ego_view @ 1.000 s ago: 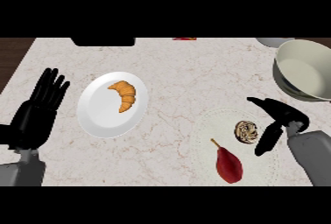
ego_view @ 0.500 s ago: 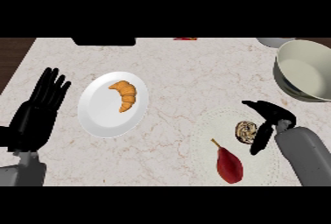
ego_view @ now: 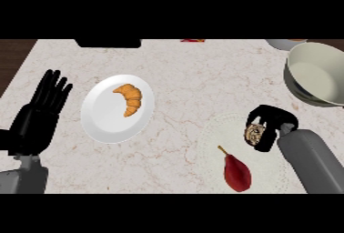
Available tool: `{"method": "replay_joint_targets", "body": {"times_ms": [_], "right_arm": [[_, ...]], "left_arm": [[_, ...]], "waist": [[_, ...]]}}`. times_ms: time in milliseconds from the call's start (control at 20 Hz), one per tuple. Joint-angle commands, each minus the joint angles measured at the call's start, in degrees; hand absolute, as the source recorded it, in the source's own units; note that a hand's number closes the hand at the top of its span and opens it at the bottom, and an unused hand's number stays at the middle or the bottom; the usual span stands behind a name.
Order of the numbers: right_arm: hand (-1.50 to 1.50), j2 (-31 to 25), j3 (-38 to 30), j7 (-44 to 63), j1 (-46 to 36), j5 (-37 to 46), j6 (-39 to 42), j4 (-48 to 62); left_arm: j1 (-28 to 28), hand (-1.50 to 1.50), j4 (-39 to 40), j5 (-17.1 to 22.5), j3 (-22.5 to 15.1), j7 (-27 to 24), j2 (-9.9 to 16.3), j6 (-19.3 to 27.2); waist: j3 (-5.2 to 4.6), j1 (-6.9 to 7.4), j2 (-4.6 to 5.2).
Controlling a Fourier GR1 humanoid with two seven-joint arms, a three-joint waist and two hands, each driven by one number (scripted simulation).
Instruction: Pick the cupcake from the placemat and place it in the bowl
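Observation:
The cupcake (ego_view: 255, 133), brown with a swirled top, sits on the pale round placemat (ego_view: 218, 136) at the lower right. My right hand (ego_view: 272, 124) is over it, fingers and thumb curled round its far and right sides, hiding part of it. The grey-green bowl (ego_view: 316, 75) stands at the upper right, beyond the hand. My left hand (ego_view: 39, 116) rests open at the left edge, fingers up.
A red pear (ego_view: 236, 171) lies on the placemat just in front of the cupcake. A white plate (ego_view: 101, 118) holding a croissant (ego_view: 129, 98) sits at centre left. A second bowl's rim (ego_view: 279, 43) and a dark object (ego_view: 107, 43) line the counter's far edge.
My right hand has moved left and down onto the cupcake, and its fingers have curled round it. The left hand has barely moved.

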Motion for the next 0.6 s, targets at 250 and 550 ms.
{"method": "replay_joint_targets", "body": {"times_ms": [250, 550], "right_arm": [[1.50, 0.83, 0.80, -7.31, -2.74, 6.97, -0.72, 4.19], [1.50, -1.91, 1.73, -13.74, 1.18, 10.40, -6.04, -3.01]], "left_arm": [[2.73, 0.00, -6.82, 0.80, 0.34, 3.61, -0.83, -0.01], [0.87, 0.00, -0.99, -0.99, 0.63, 0.25, -1.63, -0.42]], "waist": [[0.28, 0.24, 0.17], [0.26, -0.38, 0.09]]}}
